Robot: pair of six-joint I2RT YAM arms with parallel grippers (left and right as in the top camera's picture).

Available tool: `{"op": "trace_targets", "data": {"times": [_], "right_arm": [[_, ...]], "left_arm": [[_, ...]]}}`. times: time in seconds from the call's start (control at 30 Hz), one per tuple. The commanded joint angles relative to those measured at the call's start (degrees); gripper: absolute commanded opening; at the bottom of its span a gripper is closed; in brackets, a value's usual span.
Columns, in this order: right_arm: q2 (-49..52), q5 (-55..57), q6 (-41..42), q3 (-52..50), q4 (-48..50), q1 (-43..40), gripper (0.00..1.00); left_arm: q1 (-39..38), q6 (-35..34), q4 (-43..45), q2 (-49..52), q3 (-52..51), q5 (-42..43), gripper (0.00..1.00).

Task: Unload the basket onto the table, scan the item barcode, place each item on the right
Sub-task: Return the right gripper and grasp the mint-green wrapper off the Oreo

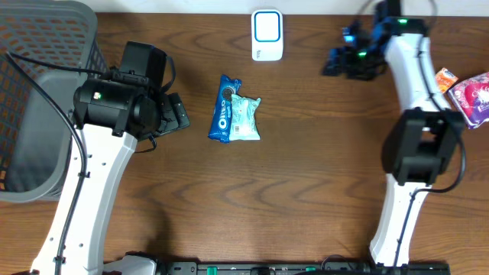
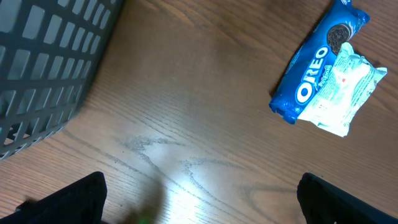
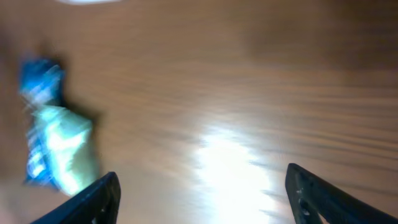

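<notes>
Left gripper (image 2: 199, 194) fingers stand wide apart over the table (image 2: 186, 93); right gripper (image 3: 202, 193) likewise parted, its view blurred; one grey basket (image 1: 30, 114), cut off at the left edge; two packets mid-table, blue Oreo pack (image 1: 222, 121) touching a pale mint packet (image 1: 247, 120), near one white scanner (image 1: 267, 34); wrappers (image 1: 467, 95) cropped far right.

Dark brown wooden table (image 1: 306, 198) seen from above
Long wavy grain runs across its top; a bright patch of glare (image 3: 227, 158) sits on the wood
</notes>
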Motion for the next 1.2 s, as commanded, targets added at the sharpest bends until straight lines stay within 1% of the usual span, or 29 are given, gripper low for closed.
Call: {"op": "trace_targets", "data": {"times": [0.0, 0.1, 0.13, 0.23, 0.33, 0.37, 0.47, 0.53, 0.63, 0.67, 0.77, 0.87, 0.97, 1.03, 1.07, 1.17], "right_arm": [[-2.0, -7.1, 1.2, -3.6, 0.4, 6.7, 0.83], [-2.0, -7.1, 6.2, -7.6, 3.6, 11.5, 0.85], [-2.0, -7.1, 9.2, -9.8, 6.4, 13.6, 0.85], [-2.0, -7.3, 14.5, -14.5, 13.1, 17.4, 0.79], [-2.0, -7.9, 19.2, -18.4, 18.0, 20.3, 0.7], [-2.0, -7.9, 20.3, -19.7, 19.4, 21.2, 0.64], [-2.0, -7.6, 21.3, -21.8, 22.0, 22.6, 0.54], [-2.0, -6.1, 21.3, -22.1, 22.8, 22.9, 0.41], [-2.0, -3.6, 20.0, -22.1, 24.4, 22.9, 0.07], [-2.0, -3.6, 19.7, -22.1, 24.9, 22.9, 0.01], [-2.0, -3.6, 19.7, -21.4, 26.0, 22.6, 0.01], [-2.4, -1.8, 17.6, -19.1, 24.7, 22.3, 0.01], [-4.9, 10.8, 17.4, -15.8, 19.6, 22.3, 0.01], [-6.9, 16.0, 15.5, -14.8, 17.7, 22.3, 0.01], [-9.6, 21.4, 13.7, -14.5, 16.3, 22.3, 0.01], [-13.6, 36.4, 13.3, -14.5, 12.3, 22.3, 0.01]], "left_arm": [[0.2, -0.3, -0.2, -0.5, 0.3, -0.3, 0.98], [0.2, -0.3, -0.2, -0.5, 0.3, -0.3, 0.98], [0.2, -0.3, -0.2, -0.5, 0.3, -0.3, 0.98], [0.2, -0.3, -0.2, -0.5, 0.3, -0.3, 0.98], [0.2, -0.3, -0.2, -0.5, 0.3, -0.3, 0.98], [0.2, -0.3, -0.2, -0.5, 0.3, -0.3, 0.98], [0.2, -0.3, -0.2, -0.5, 0.3, -0.3, 0.98], [0.2, -0.3, -0.2, -0.5, 0.3, -0.3, 0.98], [0.2, -0.3, -0.2, -0.5, 0.3, -0.3, 0.98], [0.2, -0.3, -0.2, -0.5, 0.3, -0.3, 0.98], [0.2, -0.3, -0.2, -0.5, 0.3, -0.3, 0.98], [0.2, -0.3, -0.2, -0.5, 0.3, -0.3, 0.98], [0.2, -0.3, -0.2, -0.5, 0.3, -0.3, 0.98], [0.2, -0.3, -0.2, -0.5, 0.3, -0.3, 0.98], [0.2, -0.3, -0.2, -0.5, 0.3, -0.3, 0.98], [0.2, -0.3, -0.2, -0.5, 0.3, -0.3, 0.98]]}}
